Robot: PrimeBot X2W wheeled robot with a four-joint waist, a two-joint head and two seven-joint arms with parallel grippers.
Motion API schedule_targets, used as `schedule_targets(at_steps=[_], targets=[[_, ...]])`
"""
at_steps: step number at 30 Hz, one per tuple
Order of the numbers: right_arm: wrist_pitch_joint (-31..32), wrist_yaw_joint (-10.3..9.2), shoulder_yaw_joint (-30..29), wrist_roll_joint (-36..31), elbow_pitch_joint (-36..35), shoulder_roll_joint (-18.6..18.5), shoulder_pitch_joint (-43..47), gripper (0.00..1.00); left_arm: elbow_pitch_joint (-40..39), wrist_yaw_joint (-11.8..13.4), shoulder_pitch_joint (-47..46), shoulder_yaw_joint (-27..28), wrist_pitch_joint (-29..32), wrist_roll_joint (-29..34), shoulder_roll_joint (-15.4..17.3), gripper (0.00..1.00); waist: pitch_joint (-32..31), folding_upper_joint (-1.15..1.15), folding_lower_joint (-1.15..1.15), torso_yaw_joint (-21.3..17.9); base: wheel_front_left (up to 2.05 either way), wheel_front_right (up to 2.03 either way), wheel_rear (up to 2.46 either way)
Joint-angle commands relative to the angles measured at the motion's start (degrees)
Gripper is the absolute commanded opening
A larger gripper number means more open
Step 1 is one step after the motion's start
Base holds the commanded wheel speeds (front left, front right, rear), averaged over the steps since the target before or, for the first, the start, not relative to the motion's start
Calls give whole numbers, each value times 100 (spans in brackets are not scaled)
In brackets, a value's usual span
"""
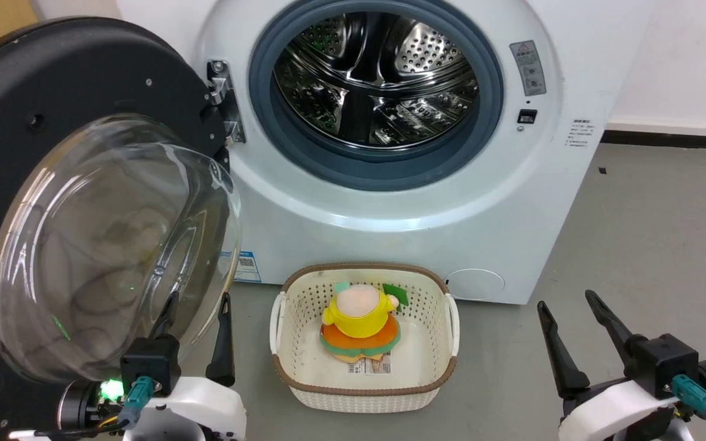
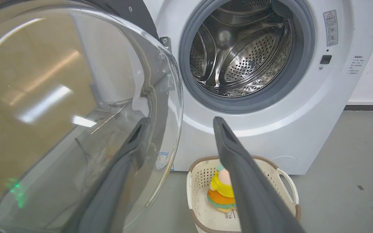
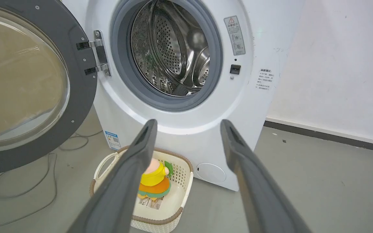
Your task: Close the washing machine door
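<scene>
Left claw [image 1: 198,300] and right claw [image 1: 566,300] point forward, low, spread wide, empty. The left sits beside the glass of the washing machine door [image 1: 83,92], swung open leftward. Between them a basket [image 1: 365,267] holds a plush toy [image 1: 359,318]. The right wrist view adds a cable [image 3: 21,194] lying under the door, before the washing machine [image 1: 390,208].
</scene>
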Motion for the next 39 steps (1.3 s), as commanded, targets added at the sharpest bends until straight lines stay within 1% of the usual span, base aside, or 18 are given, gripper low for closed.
schedule_targets(at_steps=[1, 7, 8, 39], targets=[[-53, 1, 12, 52, -24, 6, 68, 100, 18, 44, 37, -18, -54, -49, 0, 100, -4, 0, 0, 36, 0, 0, 0], [-124, 1, 40, 80, -12, 7, 88, 100, 29, 74, 57, -38, -125, -68, 0, 100, -16, 0, 0, 178, 0, 0, 0], [-160, 1, 54, 95, -9, 8, 96, 100, 34, 85, 68, -45, -161, -77, 0, 100, -21, 0, 0, 254, 0, 0, 0], [-530, 2, 227, 313, 39, 14, 214, 100, 68, 191, 165, -142, -532, -123, 0, 100, -123, 0, 0, 1251, 0, 0, 0]])
